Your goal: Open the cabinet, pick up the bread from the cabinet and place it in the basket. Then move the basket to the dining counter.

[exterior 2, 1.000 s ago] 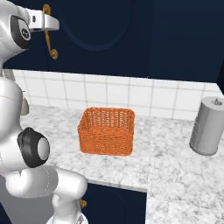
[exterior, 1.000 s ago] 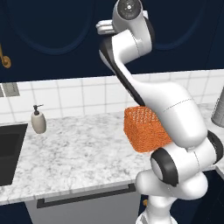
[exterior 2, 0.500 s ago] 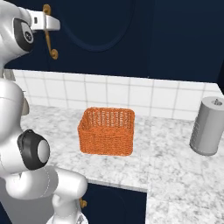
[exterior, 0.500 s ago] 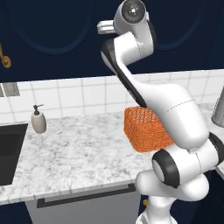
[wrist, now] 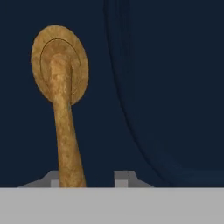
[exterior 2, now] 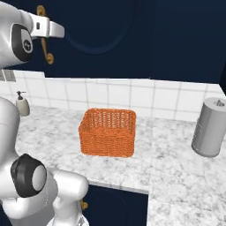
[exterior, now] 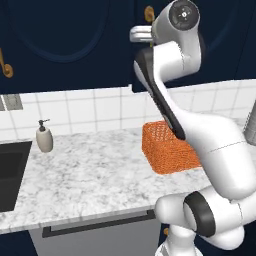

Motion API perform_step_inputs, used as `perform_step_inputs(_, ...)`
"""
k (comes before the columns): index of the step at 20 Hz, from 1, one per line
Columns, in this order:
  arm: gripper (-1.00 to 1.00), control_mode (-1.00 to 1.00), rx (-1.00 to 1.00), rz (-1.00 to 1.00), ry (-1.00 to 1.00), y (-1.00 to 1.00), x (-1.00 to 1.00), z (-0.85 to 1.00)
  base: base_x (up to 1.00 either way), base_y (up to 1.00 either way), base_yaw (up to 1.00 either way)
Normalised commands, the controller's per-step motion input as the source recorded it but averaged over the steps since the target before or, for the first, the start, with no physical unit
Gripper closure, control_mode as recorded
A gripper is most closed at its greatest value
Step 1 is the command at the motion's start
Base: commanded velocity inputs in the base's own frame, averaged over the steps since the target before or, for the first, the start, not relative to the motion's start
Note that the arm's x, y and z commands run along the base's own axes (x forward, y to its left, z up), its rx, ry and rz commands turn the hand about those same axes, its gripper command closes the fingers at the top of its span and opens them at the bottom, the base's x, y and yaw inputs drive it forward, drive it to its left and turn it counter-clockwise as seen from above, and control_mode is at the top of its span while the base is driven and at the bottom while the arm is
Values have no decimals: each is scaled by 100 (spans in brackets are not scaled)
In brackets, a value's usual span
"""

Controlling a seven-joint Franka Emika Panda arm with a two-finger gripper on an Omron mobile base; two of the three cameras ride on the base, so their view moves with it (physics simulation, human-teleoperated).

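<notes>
A kitchen is seen, with a marble tabletop (exterior 2: 176, 167), white wall tiles behind it, and a dark blue cabinet (exterior 2: 132, 35) hung above. One cabinet door is slightly ajar, but the bread inside cannot be seen. The orange basket (exterior 2: 107, 132) is set near the middle of the tabletop, a little back from the front edge. A grey can (exterior 2: 211, 128) is stood near the right end, and a soap bottle (exterior: 44, 136) is placed by the black sink (exterior: 10, 172) at the left end.

The hand (exterior 2: 54, 30) is held up high against the cabinet door, well above the basket. It is open around the brass handle (wrist: 63, 109). In the hand view, the handle is seen as a long gold bar that runs up from between the two fingertips (wrist: 52, 178) to a round gold plate on the door. So the long way of the handle runs across the way the hand looks, and the fingers are set across its thin side.

The door is only slightly opened. It is judged that the handle must be pulled straight back, away from the cabinet and toward the robot, so the door can be swung out. If the handle is lost, the door will be left ajar.
</notes>
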Motion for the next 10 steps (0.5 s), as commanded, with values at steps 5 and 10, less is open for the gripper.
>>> perform_step_inputs(5, 100, -100, 8, 0, 0, -100, -100, 0, 0, 0, 0)
perform_step_inputs(10, 100, -100, 7, 0, 0, -100, -100, 0, 0, 0, 0)
